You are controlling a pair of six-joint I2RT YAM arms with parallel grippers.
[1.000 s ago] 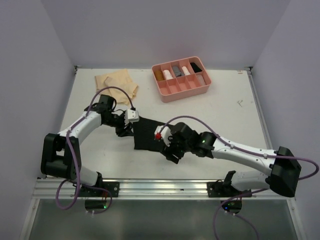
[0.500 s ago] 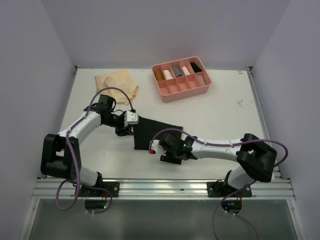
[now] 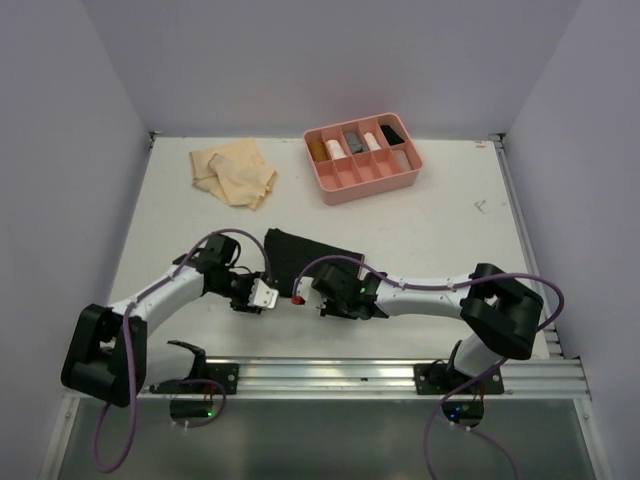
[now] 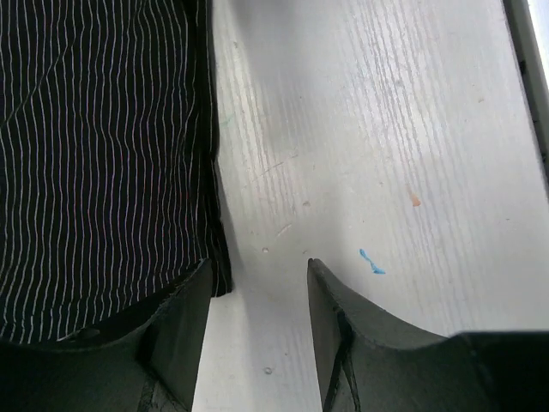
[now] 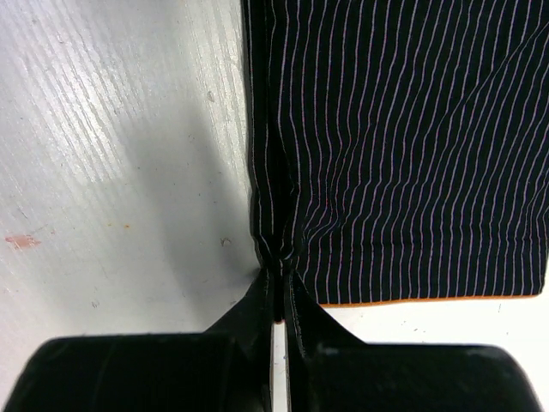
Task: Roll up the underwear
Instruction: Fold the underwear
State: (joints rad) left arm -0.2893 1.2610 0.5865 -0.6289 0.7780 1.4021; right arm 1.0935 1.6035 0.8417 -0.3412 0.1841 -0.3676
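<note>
The black underwear (image 3: 300,255) lies flat on the desk (image 3: 450,230), just toward 7 o'clock from the middle, with both arms reaching to its near edge. The tan underwear (image 3: 235,170) sits crumpled well apart at 11 o'clock. The pink tray (image 3: 400,180) at 1 o'clock holds small rolled pieces in its far compartments.

The right end effector (image 5: 279,275) has its 2 fingers pressed together on a small gathered pinch at the near corner of the black cloth, where the side edge puckers into the tips. Pinning that corner likely fixes 1 end of the hem so a roll can start straight.

The left end effector (image 4: 257,270) stands apart, with bare desk between its fingers. The cloth's other near corner lies just beside its left finger (image 4: 184,309), possibly under it. It looks lined up to close on that corner, so that both ends of the hem could be lifted together.

From above, the garment seems slightly wider than deep. Its long axis runs roughly from 9 to 3 o'clock and tips a little toward 4, though the right arm covers part of it, so this is a judgement. In both wrist views the pinstripes run away from the fingers along the long axis. Rolling from the near hem toward the far edge would therefore go across the stripes and across the long axis.
</note>
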